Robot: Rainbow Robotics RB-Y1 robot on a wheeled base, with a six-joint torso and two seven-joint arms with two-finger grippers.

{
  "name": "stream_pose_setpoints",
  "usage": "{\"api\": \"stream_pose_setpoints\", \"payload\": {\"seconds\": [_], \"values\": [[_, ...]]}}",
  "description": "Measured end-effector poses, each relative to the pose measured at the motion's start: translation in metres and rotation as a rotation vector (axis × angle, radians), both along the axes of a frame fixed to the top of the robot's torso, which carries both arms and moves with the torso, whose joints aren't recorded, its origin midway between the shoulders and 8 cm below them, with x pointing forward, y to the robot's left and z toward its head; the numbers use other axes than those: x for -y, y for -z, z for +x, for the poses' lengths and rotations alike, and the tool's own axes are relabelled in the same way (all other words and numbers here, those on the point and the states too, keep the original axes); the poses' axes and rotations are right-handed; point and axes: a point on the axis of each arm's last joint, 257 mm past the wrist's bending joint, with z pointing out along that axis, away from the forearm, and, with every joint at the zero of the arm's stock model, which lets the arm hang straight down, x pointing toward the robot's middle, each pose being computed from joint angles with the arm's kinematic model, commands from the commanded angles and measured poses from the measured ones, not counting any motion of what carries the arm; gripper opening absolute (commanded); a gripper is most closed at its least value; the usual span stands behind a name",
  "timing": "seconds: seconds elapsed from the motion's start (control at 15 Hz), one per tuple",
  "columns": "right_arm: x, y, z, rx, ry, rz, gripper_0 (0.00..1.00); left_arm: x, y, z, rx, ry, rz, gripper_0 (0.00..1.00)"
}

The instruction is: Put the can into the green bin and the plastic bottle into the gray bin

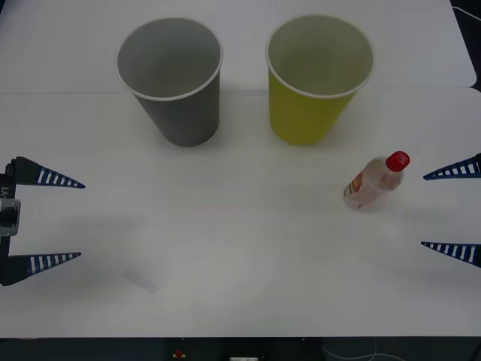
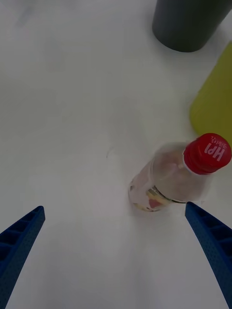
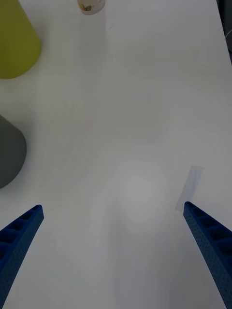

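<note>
My right gripper sits at the right edge of the desk, fingers spread wide, holding nothing. The plastic bottle stands just beside it toward the desk centre, level with the far finger, not touching either one. In the right wrist view the bottle stands just ahead of the fingertips, off toward one finger, apart from both.

My left gripper is at the left edge, fingers also spread and holding nothing, well apart from the bottle. Left wrist view: bare desk between the fingers, a faint flat strip of clear tape on the surface, bottle base far off.

Bottle: small, clear plastic, upright, red ribbed screw cap with white print on top, pale label with orange-red print around the lower body. Shorter than both cups.

Desk: white, smooth, matte.

Farther back, two large tapered paper cups stand upright, open ends up, side by side and apart. The green bin is yellow-green with a white rolled rim and pale inside; it stands beyond the bottle, slightly toward centre, near but not touching. The gray bin stands on its left, gray outside and inside, white rim, same size. Both look empty as far as their insides show.
</note>
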Motion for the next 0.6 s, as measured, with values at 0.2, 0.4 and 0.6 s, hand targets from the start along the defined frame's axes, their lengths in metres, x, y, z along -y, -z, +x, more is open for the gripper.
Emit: {"api": "stream_pose_setpoints", "payload": {"seconds": [0.2, 0.4, 0.6], "values": [[0.015, 0.008, -0.001, -0.037, 0.047, 0.064, 1.00, 0.000, 0.000, 0.000, 0.000, 0.000, 0.000, 1.00], [0.027, 0.014, 0.000, -0.054, 0.091, 0.130, 1.00, 0.000, 0.000, 0.000, 0.000, 0.000, 0.000, 1.00], [0.041, 0.022, 0.003, -0.020, 0.108, 0.177, 1.00, 0.000, 0.000, 0.000, 0.000, 0.000, 0.000, 1.00]]}}
